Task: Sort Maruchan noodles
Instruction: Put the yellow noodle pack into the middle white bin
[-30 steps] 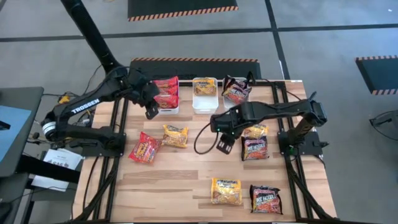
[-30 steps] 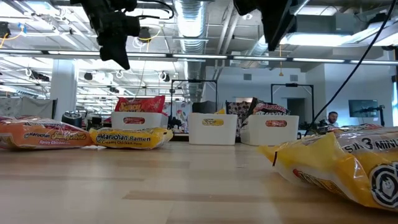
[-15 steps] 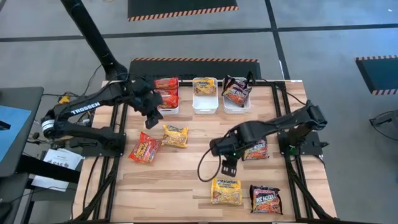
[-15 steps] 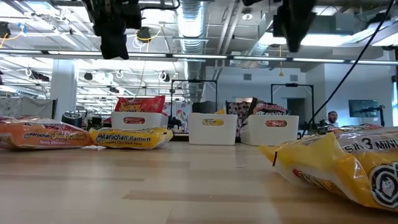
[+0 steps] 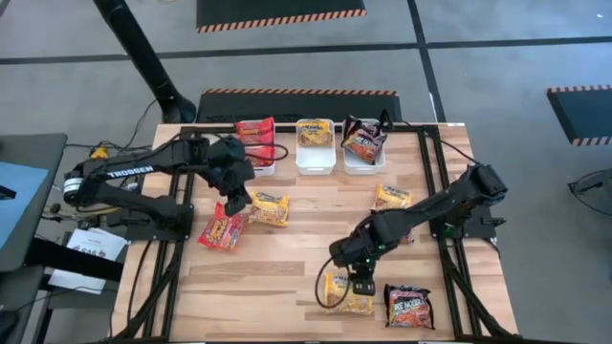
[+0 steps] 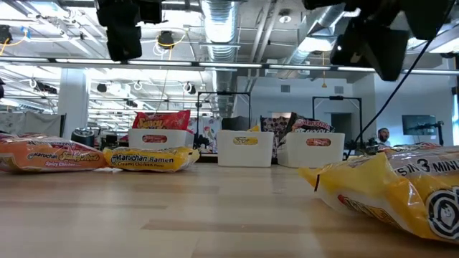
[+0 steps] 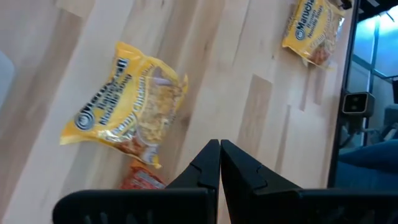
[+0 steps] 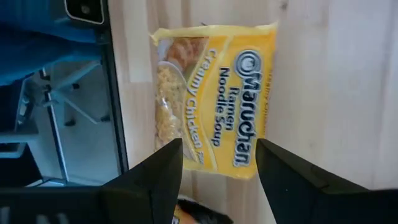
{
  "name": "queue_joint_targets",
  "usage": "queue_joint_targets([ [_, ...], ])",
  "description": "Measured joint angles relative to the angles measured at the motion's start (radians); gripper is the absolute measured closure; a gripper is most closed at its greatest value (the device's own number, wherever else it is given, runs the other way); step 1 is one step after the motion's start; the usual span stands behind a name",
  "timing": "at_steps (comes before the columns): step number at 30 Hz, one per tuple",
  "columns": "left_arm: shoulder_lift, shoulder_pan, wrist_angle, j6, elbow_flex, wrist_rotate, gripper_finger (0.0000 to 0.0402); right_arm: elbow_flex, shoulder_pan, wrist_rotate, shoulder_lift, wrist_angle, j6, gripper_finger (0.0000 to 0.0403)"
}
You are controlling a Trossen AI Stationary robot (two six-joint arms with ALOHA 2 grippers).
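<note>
Right gripper [image 5: 361, 284] over a yellow Creamy Chicken packet [image 8: 214, 96]
Wrist view shows wide jaws; left gripper [image 5: 233, 203] shut above.

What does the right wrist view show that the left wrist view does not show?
Only the right wrist view shows the right pincer, open above a yellow Creamy Chicken packet near the table's edge. Only the left wrist view shows the left pincer, shut and empty, with another yellow packet, a red packet partly hidden beside it, and a third yellow packet farther off. Both show the wooden table.
</note>
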Motion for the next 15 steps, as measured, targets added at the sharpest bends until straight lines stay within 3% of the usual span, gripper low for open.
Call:
queue_joint_targets([
  [8,0.0,-0.079,0.0,-0.093,0.0,-0.08,0.0401,-0.093,0.053,0.128,0.001,0.087,0.002,0.0177],
  [15,0.0,-0.12,0.017,-0.137,0.0,-0.135,0.0401,-0.147,0.051,0.136,0.001,0.179,0.003,0.0177],
])
